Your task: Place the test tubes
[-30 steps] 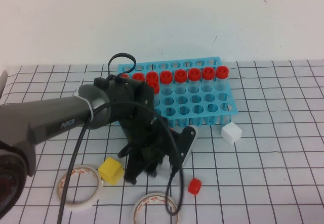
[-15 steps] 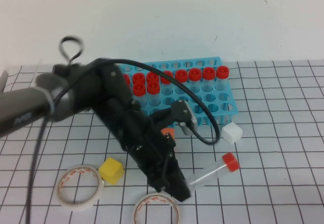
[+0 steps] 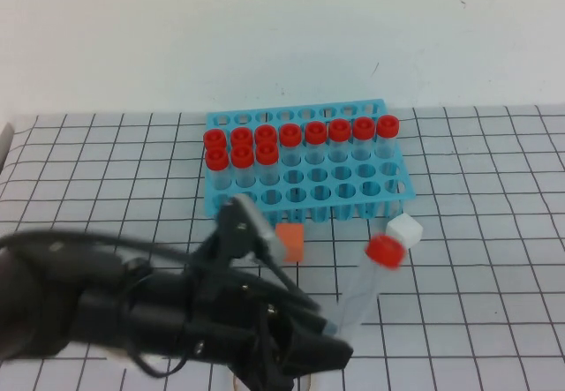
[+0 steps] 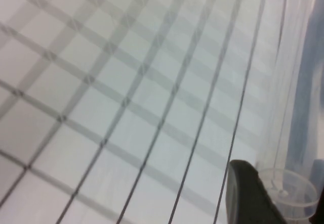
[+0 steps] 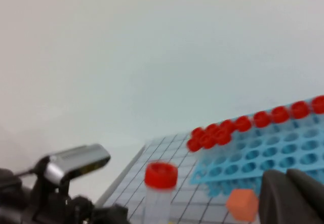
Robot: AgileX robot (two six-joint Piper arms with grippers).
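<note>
A clear test tube (image 3: 357,298) with a red cap (image 3: 385,251) leans steeply upright above the table's front, its lower end held in my left gripper (image 3: 331,331), which is shut on it. In the left wrist view the tube's clear base (image 4: 284,184) sits beside one dark finger (image 4: 248,196) of the left gripper (image 4: 283,201). The blue rack (image 3: 353,204) stands behind, with several red-capped tubes (image 3: 291,135) in its back rows. My right gripper (image 5: 292,194) is outside the high view; its wrist view shows it shut and empty, facing the rack (image 5: 263,153) and the held tube (image 5: 161,176).
An orange cube (image 3: 290,241) lies just in front of the rack, and a white cube (image 3: 404,229) sits by the rack's front right corner. The left arm's dark bulk (image 3: 106,316) covers the front left of the gridded table.
The left arm has swung down toward the front edge, and the tube has tipped from nearly flat to steeply upright. The yellow cube is now hidden behind the arm, and the tape rolls partly so.
</note>
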